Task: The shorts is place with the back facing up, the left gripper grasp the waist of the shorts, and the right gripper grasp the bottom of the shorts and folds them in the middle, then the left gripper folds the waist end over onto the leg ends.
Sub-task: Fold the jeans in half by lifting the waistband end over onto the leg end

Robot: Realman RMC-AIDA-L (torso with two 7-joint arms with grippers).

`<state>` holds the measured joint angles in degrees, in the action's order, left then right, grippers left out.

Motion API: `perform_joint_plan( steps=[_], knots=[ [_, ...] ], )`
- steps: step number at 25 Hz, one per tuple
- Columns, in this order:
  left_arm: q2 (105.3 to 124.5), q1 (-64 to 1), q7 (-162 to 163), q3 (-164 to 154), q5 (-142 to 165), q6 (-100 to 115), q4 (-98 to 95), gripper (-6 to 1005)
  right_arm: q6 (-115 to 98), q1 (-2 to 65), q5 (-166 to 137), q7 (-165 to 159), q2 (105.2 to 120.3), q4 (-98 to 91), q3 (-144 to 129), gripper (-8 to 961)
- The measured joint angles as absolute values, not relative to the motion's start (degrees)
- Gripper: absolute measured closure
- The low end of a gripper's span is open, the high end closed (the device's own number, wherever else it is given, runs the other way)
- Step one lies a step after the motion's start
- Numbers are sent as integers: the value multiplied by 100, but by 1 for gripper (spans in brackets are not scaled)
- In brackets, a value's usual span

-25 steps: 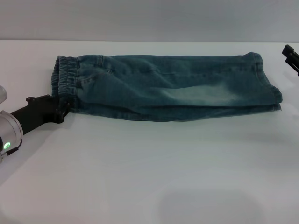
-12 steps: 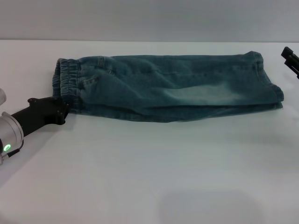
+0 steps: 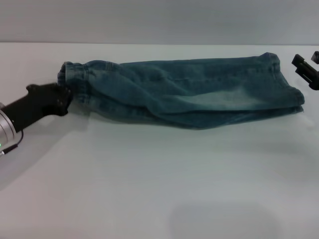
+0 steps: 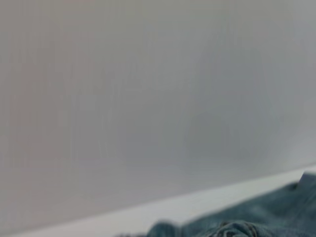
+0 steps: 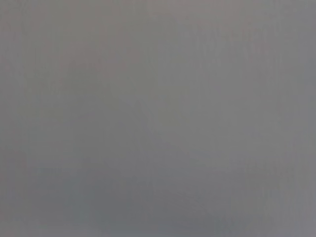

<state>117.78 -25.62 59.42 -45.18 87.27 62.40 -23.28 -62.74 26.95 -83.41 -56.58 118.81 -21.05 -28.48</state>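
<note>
Broadly, the white table (image 3: 159,189) carries the shorts (image 3: 189,94), lying lengthwise across its far half, already doubled along their length, waist toward the robot's left and leg ends (image 3: 289,94) toward its right. The denim looks soft but fairly weighty: it should drape and sag from any held point and fold readily, and it is neither slippery nor fragile. The gathered waist (image 3: 75,79) seems the firmest place to hold. There the left pincer (image 3: 63,97) is clenched on the waistband's near corner, which looks bunched. The right pincer (image 3: 305,67) hangs just beyond the hems, apart from them; its fingers are partly open.
</note>
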Motion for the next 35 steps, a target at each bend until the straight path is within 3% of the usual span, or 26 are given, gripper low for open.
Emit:
perform_joint_plan(
  steps=[5, 35],
  knots=[
    [11760, -2497, 6176, -4297, 8722, 6968, -2768, 961, -6261, 2738, -8349, -5647, 11879, -2074, -3175, 356],
    [11742, -2624, 6962, -4254, 8709, 8469, -3563, 962, -5476, 3823, -8339, -5941, 11897, -1450, -5236, 355]
  ],
)
